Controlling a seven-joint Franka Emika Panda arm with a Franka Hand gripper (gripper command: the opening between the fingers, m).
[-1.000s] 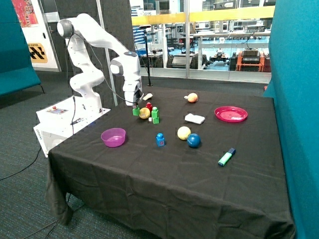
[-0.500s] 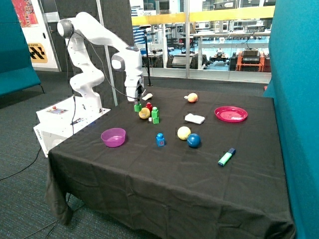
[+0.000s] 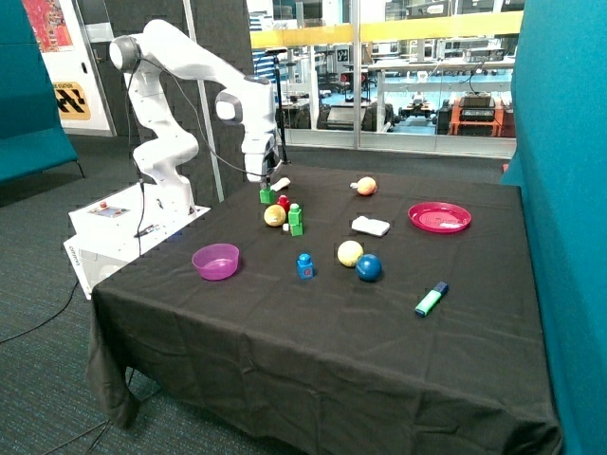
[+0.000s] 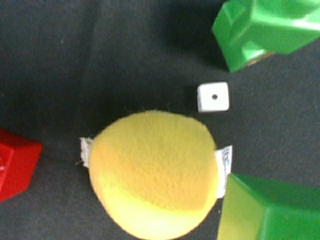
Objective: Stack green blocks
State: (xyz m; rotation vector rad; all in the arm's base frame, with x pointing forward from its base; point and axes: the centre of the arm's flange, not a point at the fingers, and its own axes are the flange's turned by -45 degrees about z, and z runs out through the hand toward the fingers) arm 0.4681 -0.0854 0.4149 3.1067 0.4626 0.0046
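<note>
Outside view first: one green block point(image 3: 267, 195) hangs just under the gripper point(image 3: 266, 187), clear of the black tablecloth point(image 3: 313, 360), and it looks pinched between the fingers, carried in the air. The other two green blocks point(image 3: 296, 220) already stand one on the other, just past the yellow ball point(image 3: 275, 215) and beside a small red block point(image 3: 284, 202).

Wrist view: the yellow ball point(image 4: 155, 172) fills the middle, so the claw hangs right over it, not over the pair. The carried block point(image 4: 270, 210) crowds one corner, close to the lens. The green pair point(image 4: 265, 32) sits at the far corner, with a white die point(image 4: 213, 97) on the cloth between it and the ball.

The claw is closed on that block; how wide the fingers sit, I cannot tell.

The risks now, as I judge them. The two-high tower is narrow, and a placement slightly off the stud would topple it. A low pass could clip the ball and roll it into the tower. The die lies close too, so a dropped brick might land crooked against it. Farther out, the blue block point(image 3: 304, 266) and the purple bowl point(image 3: 216, 261) are well apart from all this.
</note>
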